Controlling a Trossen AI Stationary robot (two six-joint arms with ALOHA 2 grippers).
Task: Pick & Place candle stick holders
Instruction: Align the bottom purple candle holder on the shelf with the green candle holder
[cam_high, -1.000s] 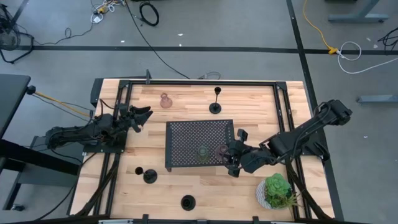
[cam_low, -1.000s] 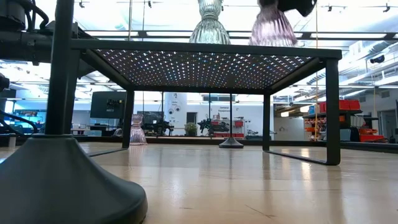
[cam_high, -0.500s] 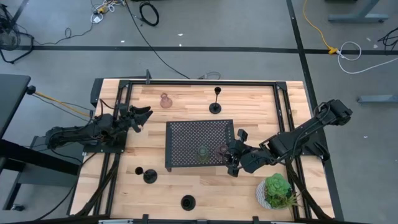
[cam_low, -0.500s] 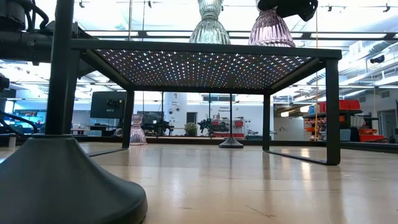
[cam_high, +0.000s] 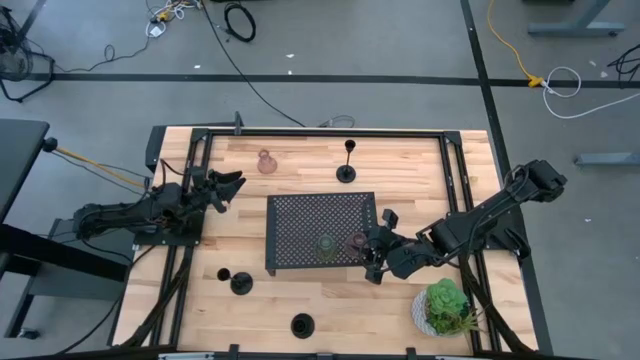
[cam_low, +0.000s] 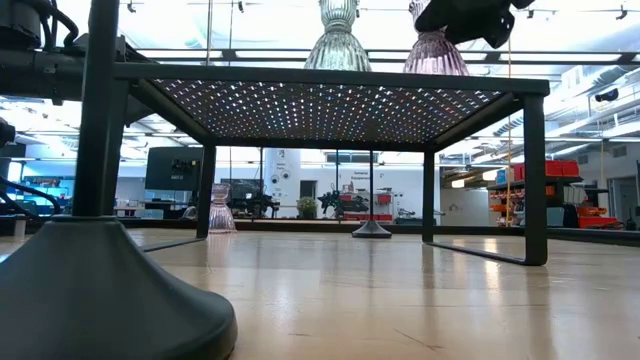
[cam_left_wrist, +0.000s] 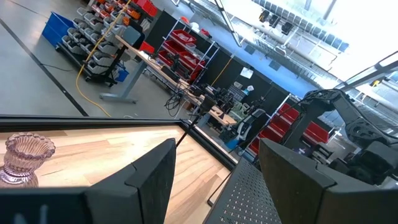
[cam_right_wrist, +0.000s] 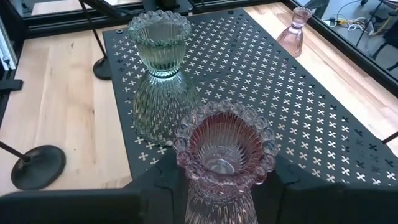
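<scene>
Right gripper (cam_high: 372, 252) sits at the front right corner of the black perforated tray (cam_high: 300, 215), fingers on either side of the pink glass holder (cam_right_wrist: 222, 155), whose base seems to rest on the tray top; whether they pinch it or have let go, I cannot tell. Just beside it stands the green glass holder (cam_right_wrist: 160, 71), upright, both lined along the tray's front edge, likely to leave room behind. Another pinkish glass holder (cam_high: 266, 160) waits near the desk's far edge, a black stemmed holder (cam_high: 347, 160) beside the tray's far side, and black holders (cam_high: 240, 283) near the desk's front edge. Left gripper (cam_high: 226, 187) idles at the left edge of the desk, fingers apart, holding nothing
</scene>
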